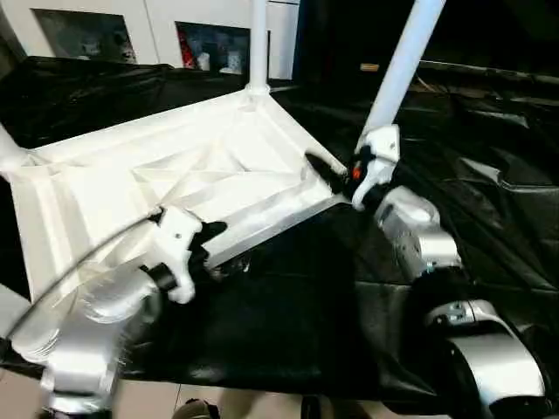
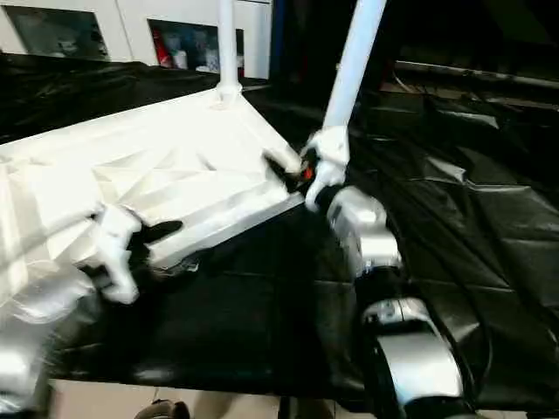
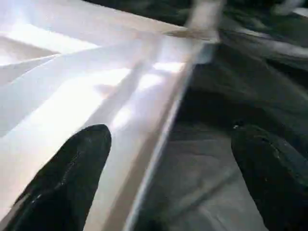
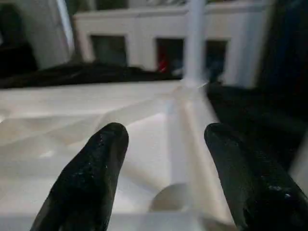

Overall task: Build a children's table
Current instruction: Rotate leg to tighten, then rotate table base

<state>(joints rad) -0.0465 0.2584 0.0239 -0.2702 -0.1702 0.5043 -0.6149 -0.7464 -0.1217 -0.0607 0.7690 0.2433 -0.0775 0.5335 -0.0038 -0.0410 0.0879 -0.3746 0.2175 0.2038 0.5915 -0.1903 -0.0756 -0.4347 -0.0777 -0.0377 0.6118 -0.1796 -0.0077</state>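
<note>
The children's table top [image 1: 218, 166] lies upside down on black sheeting, its ribbed underside facing up. One white leg [image 1: 258, 44] stands upright in the far corner. A second leg [image 1: 403, 61] leans up from the near right corner, its foot hidden behind my right wrist. The base of another leg [image 1: 7, 148] rises at the far left. My left gripper [image 1: 208, 244] is open at the top's near rim. In the left wrist view its fingers [image 3: 72, 178] stand wide on either side of that rim [image 3: 159, 120]. My right gripper [image 1: 325, 175] is open over the right corner, nothing between its fingers [image 4: 96, 168].
Black sheeting [image 1: 288, 323] covers the work surface and runs off to the right in folds. White cabinets [image 1: 157, 26] stand at the back. A strip of pale floor [image 1: 262, 406] lies along the near edge. A thin cable [image 1: 79, 262] loops over my left forearm.
</note>
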